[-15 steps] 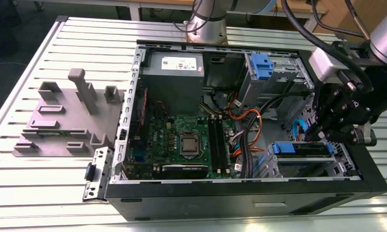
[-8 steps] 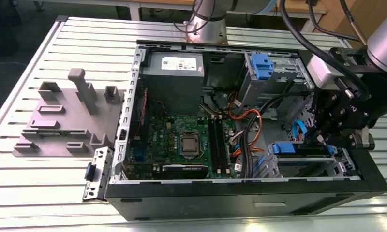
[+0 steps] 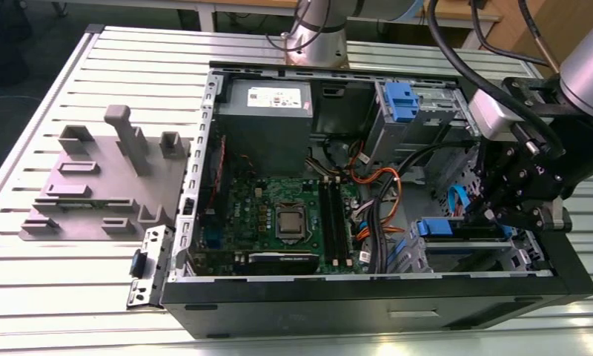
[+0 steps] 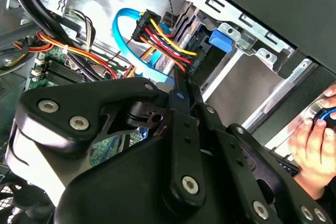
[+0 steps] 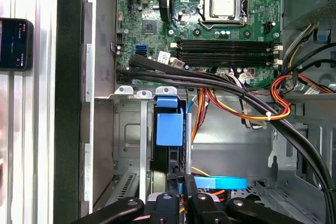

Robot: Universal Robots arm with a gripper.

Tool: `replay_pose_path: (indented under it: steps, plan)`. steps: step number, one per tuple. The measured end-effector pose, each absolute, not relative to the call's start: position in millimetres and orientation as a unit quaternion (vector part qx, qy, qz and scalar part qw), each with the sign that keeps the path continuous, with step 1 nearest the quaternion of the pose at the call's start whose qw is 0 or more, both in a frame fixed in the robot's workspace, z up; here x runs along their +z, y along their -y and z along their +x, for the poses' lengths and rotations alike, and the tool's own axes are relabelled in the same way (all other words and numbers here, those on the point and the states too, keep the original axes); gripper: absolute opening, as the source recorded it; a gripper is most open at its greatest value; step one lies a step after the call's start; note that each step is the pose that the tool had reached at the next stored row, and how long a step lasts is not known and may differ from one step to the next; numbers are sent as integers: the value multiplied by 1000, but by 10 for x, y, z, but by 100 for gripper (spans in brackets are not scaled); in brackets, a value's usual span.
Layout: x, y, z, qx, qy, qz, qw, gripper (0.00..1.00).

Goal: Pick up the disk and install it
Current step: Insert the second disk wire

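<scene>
The disk stands edge-on in the drive bay at the case's corner, its blue plastic frame facing out. In the exterior view the disk lies in the bay at the view's lower right, inside the open computer case. My gripper hangs right over the disk's rear edge, fingers drawn together with only a thin gap, tips at that edge. In the second wrist view the gripper closes in beside the power and data plugs, and the disk's blue tab shows beyond it. The black gripper hides part of the bay.
Bundled black, red, yellow and orange cables cross just beside the bay. The motherboard covers part of the case floor. A second blue bracket sits in the upper bay. A grey fixture block stands outside. A person's hand rests nearby. A phone lies on the table.
</scene>
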State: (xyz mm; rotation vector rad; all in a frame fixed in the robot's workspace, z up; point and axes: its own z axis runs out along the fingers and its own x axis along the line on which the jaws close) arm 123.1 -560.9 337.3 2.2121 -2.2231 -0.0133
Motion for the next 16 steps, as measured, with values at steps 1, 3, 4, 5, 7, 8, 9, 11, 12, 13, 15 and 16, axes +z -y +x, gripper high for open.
replay_pose_path:
  steps: [1,3,4,5,7,8,9,11,12,13,15,16]
  plan:
    - [3368,5609,1230,-4,709,705,3,16]
    - [3360,5609,1230,-5,709,705,2,16]
    - [3356,5609,1230,-5,709,705,2,16]
    - [3352,5610,1231,-5,709,705,2,16]
    - [3343,5610,1231,-5,709,705,2,16]
    - [3340,5610,1231,-5,709,705,2,16]
    - [3337,5610,1231,-5,709,705,2,16]
    - [3330,5611,1230,-5,709,705,2,16]
    - [3325,5611,1231,-5,709,705,2,16]
    - [3321,5612,1231,-5,709,705,1,16]
    - [3309,5614,1230,-6,709,705,1,16]
    - [3302,5614,1230,-6,709,705,1,16]
